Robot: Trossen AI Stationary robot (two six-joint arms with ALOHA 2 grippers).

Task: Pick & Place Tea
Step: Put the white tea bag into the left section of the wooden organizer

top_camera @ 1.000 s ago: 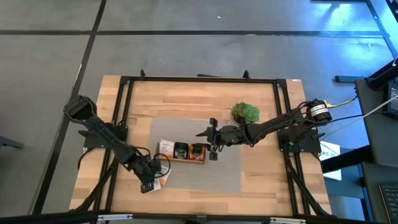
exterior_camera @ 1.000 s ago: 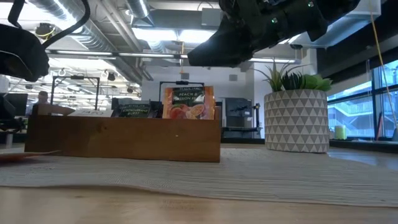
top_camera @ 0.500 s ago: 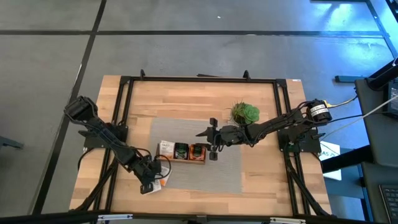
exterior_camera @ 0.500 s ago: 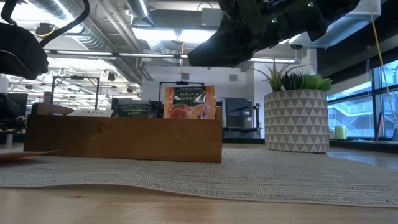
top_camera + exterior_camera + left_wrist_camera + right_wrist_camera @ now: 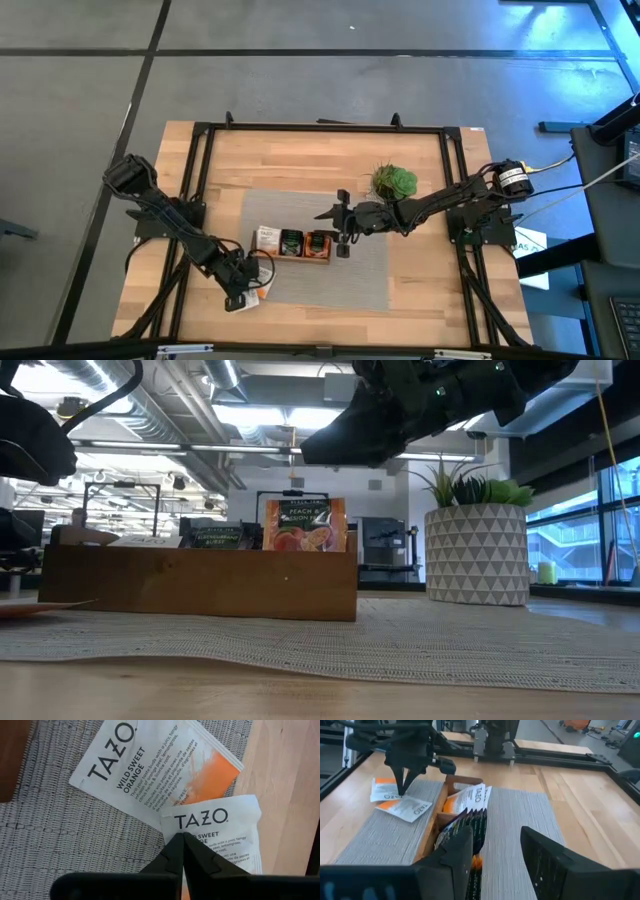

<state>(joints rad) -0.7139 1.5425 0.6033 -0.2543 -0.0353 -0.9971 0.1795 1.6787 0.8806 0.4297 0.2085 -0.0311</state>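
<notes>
Two white-and-orange tea sachets (image 5: 150,765) (image 5: 225,830) lie flat at the grey mat's left edge (image 5: 262,290), the nearer one overlapping the other and partly on bare wood. My left gripper (image 5: 182,837) points steeply down on the nearer sachet, shut. The wooden tray (image 5: 295,243) on the mat holds upright sachets, dark (image 5: 215,537) and orange (image 5: 305,525). My right gripper (image 5: 495,855) hovers open above the tray's right end (image 5: 343,240), holding nothing. My left gripper has its two fingertips closed together on the nearer sachet's top face, close to its corner by the mat (image 5: 172,822). The fingers come from above, slanting. They hide the pinch itself. The sachet lies flat on the table and on the other sachet.
A green plant (image 5: 393,182) in a white patterned pot (image 5: 478,555) stands right of the tray, behind my right arm. The grey mat (image 5: 330,285) has free room in front of the tray. A black frame (image 5: 200,150) borders the tabletop.
</notes>
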